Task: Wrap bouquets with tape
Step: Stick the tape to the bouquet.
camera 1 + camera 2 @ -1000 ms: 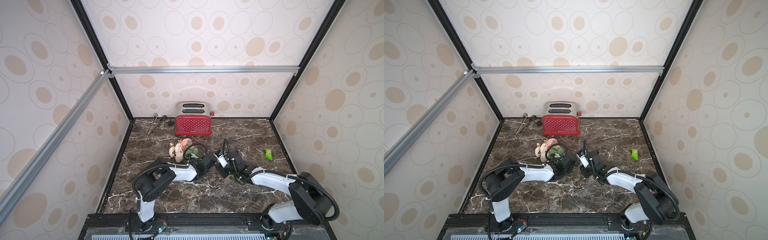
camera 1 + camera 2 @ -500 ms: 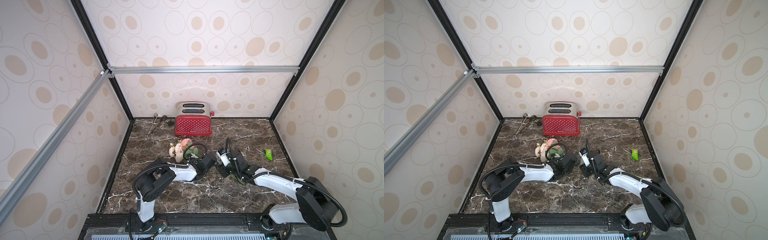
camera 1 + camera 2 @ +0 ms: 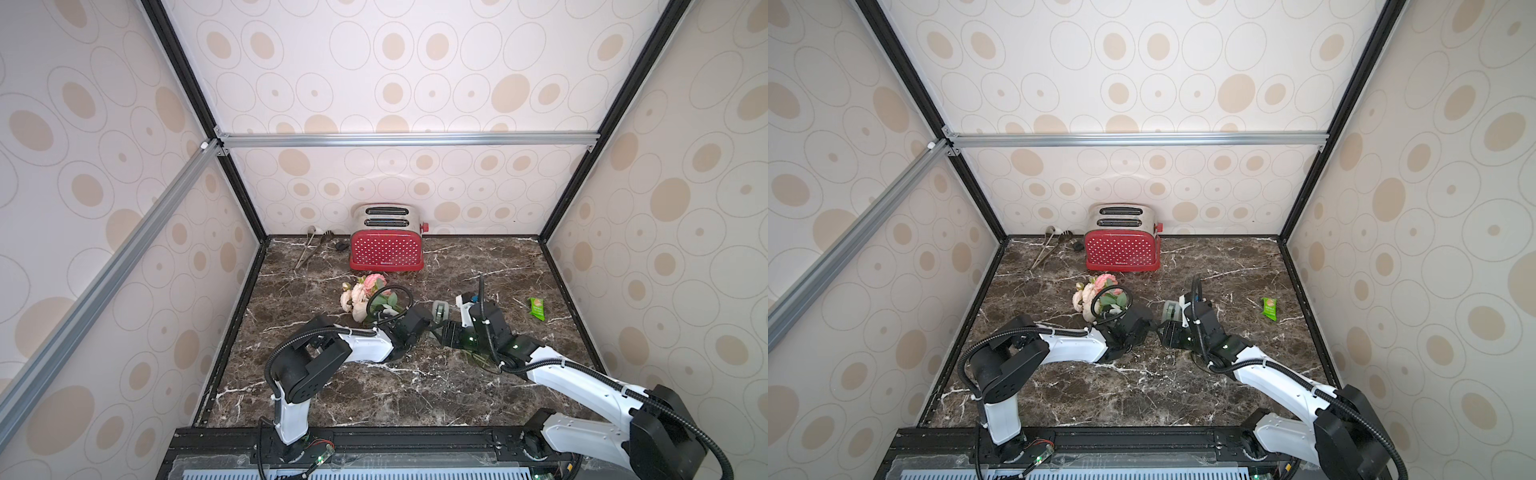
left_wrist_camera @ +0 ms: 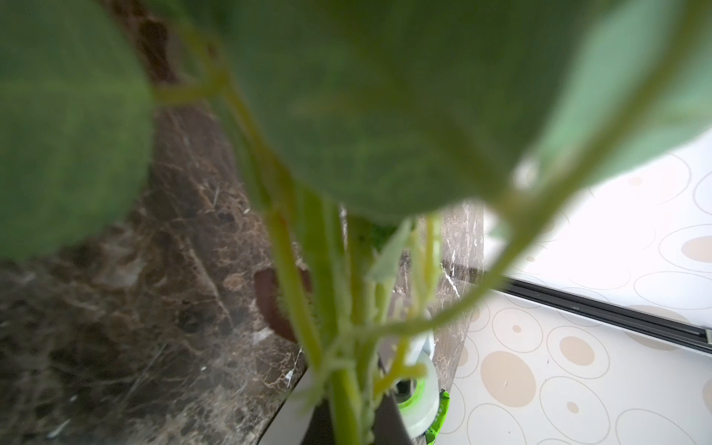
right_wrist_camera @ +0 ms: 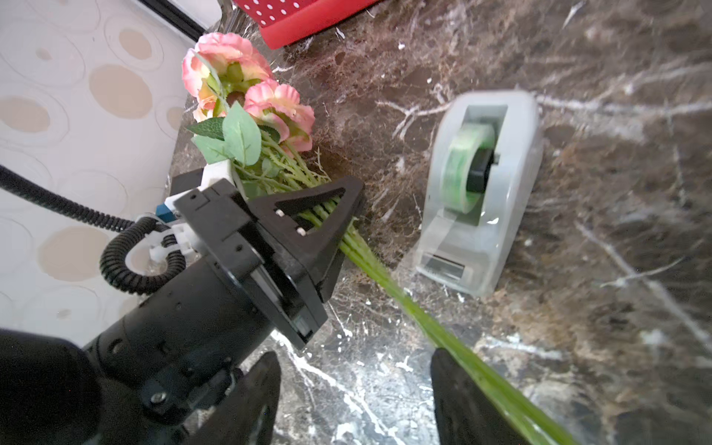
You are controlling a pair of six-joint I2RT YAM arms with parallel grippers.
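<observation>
The bouquet of pink and cream flowers lies on the marble top, its green stems pointing toward the right arm. My left gripper is shut on the stems just below the leaves; in the left wrist view the stems fill the space between its jaws. The grey-white tape dispenser stands beside the stems, and it shows in both top views. My right gripper hangs open over the bare marble. The stem ends run along the outer side of one of its fingers.
A red toaster stands at the back wall with metal tongs to its left. A green snack packet lies at the right. Patterned walls close in the tabletop on three sides.
My right gripper's jaws have spread apart and its arm has stretched a little further out. The left arm and the bouquet have stayed in place.
</observation>
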